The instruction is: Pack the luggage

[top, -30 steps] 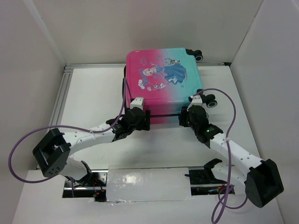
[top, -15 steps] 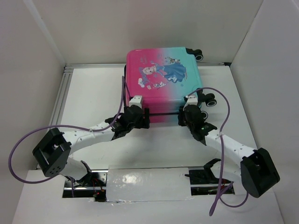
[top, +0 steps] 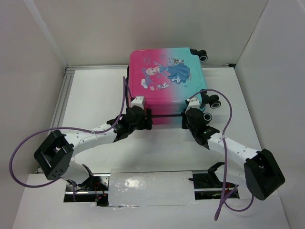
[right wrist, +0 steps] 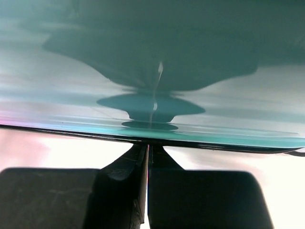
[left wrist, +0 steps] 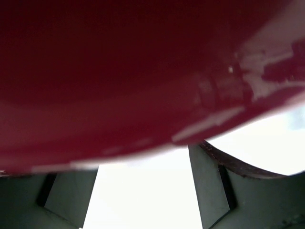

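We find the luggage [top: 167,76] closed, flat at the far centre of the table [top: 95,95]. Left gripper [left wrist: 143,191]: jaws wide at its pink near edge. Right gripper [right wrist: 147,157]: jaws pressed together against the teal edge seam.

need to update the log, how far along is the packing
Done: the luggage lies flat with its shell closed. In hand: both grippers are at its near edge, the right gripper shut at the black seam, the left gripper open under the pink side. Left: the views do not show whether the seam is fastened all round, so closing it may remain.
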`<move>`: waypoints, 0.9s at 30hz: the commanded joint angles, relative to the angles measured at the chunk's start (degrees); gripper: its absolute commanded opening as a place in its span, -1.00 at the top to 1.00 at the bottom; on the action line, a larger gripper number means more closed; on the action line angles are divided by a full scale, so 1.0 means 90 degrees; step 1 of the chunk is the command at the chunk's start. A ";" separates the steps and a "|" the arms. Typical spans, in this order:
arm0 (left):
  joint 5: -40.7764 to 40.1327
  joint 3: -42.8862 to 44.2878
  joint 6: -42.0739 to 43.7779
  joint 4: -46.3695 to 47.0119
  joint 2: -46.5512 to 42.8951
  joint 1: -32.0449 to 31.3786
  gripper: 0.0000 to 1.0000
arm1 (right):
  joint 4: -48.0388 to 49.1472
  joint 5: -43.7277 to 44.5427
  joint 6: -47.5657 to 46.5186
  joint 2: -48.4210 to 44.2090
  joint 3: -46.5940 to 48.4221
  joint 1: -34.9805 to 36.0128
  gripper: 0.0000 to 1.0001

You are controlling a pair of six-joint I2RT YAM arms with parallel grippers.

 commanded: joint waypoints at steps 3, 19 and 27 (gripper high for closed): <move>0.0065 0.0072 0.0057 0.0649 0.0165 0.0148 -0.67 | 0.0424 0.0466 -0.0039 0.0063 0.0148 0.0046 0.83; 0.0183 0.0013 0.0174 0.0649 0.0096 0.0206 -0.65 | 0.1537 0.0398 -0.0282 0.0318 -0.0038 0.0104 0.20; 0.0183 0.0071 0.0174 0.0649 0.0096 0.0265 -0.65 | 0.1947 0.0398 -0.0526 0.0688 -0.0038 0.0104 0.74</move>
